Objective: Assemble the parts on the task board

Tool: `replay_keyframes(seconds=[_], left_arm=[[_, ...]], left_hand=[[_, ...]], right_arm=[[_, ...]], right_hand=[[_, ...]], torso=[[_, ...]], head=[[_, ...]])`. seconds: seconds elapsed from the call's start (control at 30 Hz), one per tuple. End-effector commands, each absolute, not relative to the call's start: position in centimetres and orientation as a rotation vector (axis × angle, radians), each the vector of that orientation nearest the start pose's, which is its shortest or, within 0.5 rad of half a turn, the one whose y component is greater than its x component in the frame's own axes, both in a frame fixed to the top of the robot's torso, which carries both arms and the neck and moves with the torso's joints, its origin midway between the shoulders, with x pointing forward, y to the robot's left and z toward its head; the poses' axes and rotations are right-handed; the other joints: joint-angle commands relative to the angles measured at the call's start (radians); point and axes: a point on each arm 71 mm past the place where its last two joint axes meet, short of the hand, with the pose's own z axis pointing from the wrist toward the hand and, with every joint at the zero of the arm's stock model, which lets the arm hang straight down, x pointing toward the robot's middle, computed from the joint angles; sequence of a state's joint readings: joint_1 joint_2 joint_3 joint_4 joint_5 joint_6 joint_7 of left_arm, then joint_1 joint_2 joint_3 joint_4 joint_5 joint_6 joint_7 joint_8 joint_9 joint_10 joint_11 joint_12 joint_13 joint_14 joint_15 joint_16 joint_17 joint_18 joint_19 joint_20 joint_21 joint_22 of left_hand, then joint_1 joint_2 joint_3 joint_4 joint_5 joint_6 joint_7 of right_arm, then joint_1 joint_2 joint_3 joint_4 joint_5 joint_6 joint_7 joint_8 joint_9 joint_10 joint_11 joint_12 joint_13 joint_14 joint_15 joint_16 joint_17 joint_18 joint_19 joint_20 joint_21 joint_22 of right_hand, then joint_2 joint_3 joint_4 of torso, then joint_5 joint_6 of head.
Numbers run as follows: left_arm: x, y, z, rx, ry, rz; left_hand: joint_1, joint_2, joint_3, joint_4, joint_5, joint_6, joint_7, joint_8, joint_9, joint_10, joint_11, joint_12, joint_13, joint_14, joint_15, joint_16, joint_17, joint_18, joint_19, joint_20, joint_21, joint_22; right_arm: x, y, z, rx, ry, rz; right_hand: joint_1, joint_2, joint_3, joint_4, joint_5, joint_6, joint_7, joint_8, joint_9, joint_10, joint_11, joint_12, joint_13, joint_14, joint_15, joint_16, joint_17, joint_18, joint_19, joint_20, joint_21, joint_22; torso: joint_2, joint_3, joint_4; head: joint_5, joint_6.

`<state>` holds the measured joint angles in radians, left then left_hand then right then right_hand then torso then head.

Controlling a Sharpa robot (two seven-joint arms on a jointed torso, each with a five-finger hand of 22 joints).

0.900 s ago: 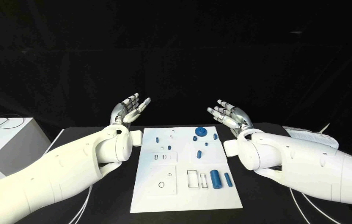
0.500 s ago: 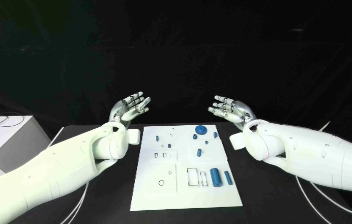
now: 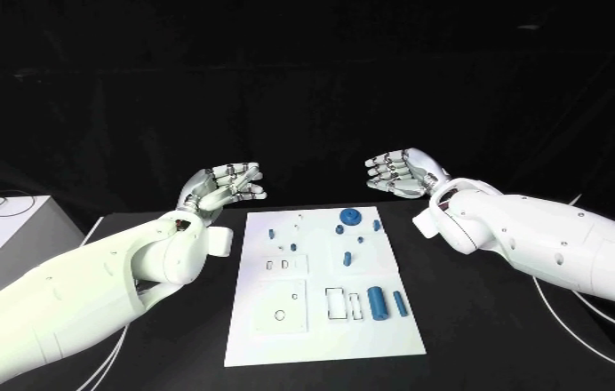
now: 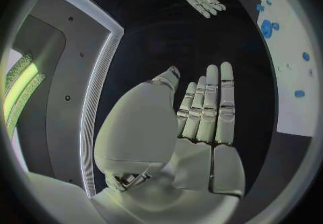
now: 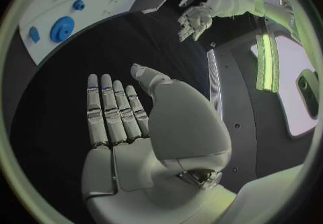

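A: How are the hands sitting?

B: The left hand [image 3: 226, 187] is hovering at ten o'clock off the board [image 3: 325, 338], the right hand [image 3: 403, 173] at one o'clock. Both are released, fingers apart, grasping nothing.

A: And the parts?

B: They are lying on the board between the arms: one disc [image 3: 350, 216] at twelve, two cylinders [image 3: 377, 302] at four, and about six small pieces [image 3: 347, 259], too tiny to count surely.

A: Advice?

B: I'd judge nothing is being assembled yet. Lower one hand straight over a cylinder, keeping fingers clear of its neighbour.
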<state>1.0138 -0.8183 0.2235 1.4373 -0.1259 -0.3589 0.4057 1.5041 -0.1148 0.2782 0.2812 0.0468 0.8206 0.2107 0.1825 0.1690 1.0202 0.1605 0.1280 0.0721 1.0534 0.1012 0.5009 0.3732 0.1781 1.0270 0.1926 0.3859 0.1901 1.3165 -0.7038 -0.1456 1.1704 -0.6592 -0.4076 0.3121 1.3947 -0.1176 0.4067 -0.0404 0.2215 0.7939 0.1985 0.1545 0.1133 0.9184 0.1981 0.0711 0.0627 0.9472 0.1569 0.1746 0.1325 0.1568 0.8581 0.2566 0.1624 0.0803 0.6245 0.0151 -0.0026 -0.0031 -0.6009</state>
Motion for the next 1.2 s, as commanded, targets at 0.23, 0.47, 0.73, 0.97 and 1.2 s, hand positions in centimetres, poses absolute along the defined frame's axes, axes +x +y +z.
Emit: replay_keyframes(seconds=[0.23, 0.47, 0.73, 0.97, 1.2], left_arm=[[48.8, 22.7, -15.9, -1.052, 1.270, -1.623], [47.8, 22.3, -14.9, -1.028, 1.277, -1.667], [47.0, 21.9, -14.2, -1.011, 1.281, -1.699], [46.8, 22.0, -13.9, -0.988, 1.291, -1.701], [46.7, 22.0, -13.7, -0.977, 1.294, -1.698]], left_hand=[[0.010, -0.020, 0.026, -0.006, 0.004, -0.051, 0.008, -0.014, -0.005, -0.039, -0.005, -0.016, 0.001, -0.021, -0.021, 0.259, 0.169, 0.001, 0.069, -0.031, 0.226, 0.133], [0.009, -0.023, 0.040, -0.004, 0.004, -0.056, 0.008, -0.003, 0.001, -0.057, -0.005, 0.012, 0.006, -0.039, -0.023, 0.332, 0.209, 0.001, 0.028, -0.030, 0.332, 0.204], [0.009, -0.023, 0.043, -0.004, 0.004, -0.054, 0.009, 0.001, 0.003, -0.063, -0.004, 0.016, 0.006, -0.042, -0.022, 0.341, 0.212, 0.002, 0.018, -0.029, 0.349, 0.215], [0.007, -0.025, 0.050, -0.004, 0.004, -0.054, 0.009, 0.005, 0.005, -0.069, -0.004, 0.029, 0.007, -0.034, -0.023, 0.365, 0.221, 0.004, 0.015, -0.029, 0.402, 0.247], [0.006, -0.025, 0.052, -0.004, 0.004, -0.053, 0.009, 0.007, 0.006, -0.072, -0.004, 0.031, 0.007, -0.035, -0.023, 0.369, 0.222, 0.004, 0.012, -0.028, 0.414, 0.255]], right_arm=[[56.4, -23.6, -15.2, -0.012, 1.580, 0.666], [57.0, -23.1, -14.8, -0.115, 1.660, 0.499], [57.9, -22.7, -14.7, -0.129, 1.686, 0.389], [58.3, -22.4, -14.6, -0.106, 1.682, 0.324], [58.3, -21.9, -14.6, -0.084, 1.680, 0.318]], right_hand=[[-0.057, -0.092, 0.011, 0.013, 0.056, 0.149, -0.035, 0.015, 0.026, 0.396, -0.125, 0.068, 0.060, 0.556, -0.173, 0.386, 0.306, 0.023, 0.450, -0.174, 0.372, 0.195], [-0.028, -0.105, -0.122, 0.079, 0.033, 0.097, -0.055, 0.034, 0.069, 0.444, -0.143, 1.047, 1.067, 0.580, -0.175, 1.214, 1.173, -0.048, 0.540, -0.186, 0.916, 0.818], [0.023, -0.091, -0.245, 0.212, 0.046, 0.043, -0.029, 0.073, 0.104, 0.636, -0.115, 1.482, 1.490, 0.624, -0.151, 1.396, 1.438, -0.089, 0.595, -0.153, 1.163, 1.138], [0.033, -0.088, -0.255, 0.260, 0.053, 0.032, -0.025, 0.081, 0.113, 0.652, -0.111, 1.500, 1.508, 0.624, -0.147, 1.396, 1.438, -0.117, 0.647, -0.149, 1.279, 1.297], [0.038, -0.085, -0.245, 0.270, 0.058, 0.041, -0.026, 0.088, 0.118, 0.652, -0.112, 1.500, 1.508, 0.624, -0.148, 1.396, 1.438, -0.126, 0.663, -0.149, 1.310, 1.342]], torso=[[0.046, 0.0151, 0.0130], [0.066, 0.0199, 0.0209], [0.088, 0.0262, 0.0335], [0.101, 0.0301, 0.0439], [0.112, 0.0326, 0.0519]], head=[[-0.016, 0.008], [-0.031, 0.017], [-0.041, 0.023], [-0.050, 0.026], [-0.051, 0.027]])
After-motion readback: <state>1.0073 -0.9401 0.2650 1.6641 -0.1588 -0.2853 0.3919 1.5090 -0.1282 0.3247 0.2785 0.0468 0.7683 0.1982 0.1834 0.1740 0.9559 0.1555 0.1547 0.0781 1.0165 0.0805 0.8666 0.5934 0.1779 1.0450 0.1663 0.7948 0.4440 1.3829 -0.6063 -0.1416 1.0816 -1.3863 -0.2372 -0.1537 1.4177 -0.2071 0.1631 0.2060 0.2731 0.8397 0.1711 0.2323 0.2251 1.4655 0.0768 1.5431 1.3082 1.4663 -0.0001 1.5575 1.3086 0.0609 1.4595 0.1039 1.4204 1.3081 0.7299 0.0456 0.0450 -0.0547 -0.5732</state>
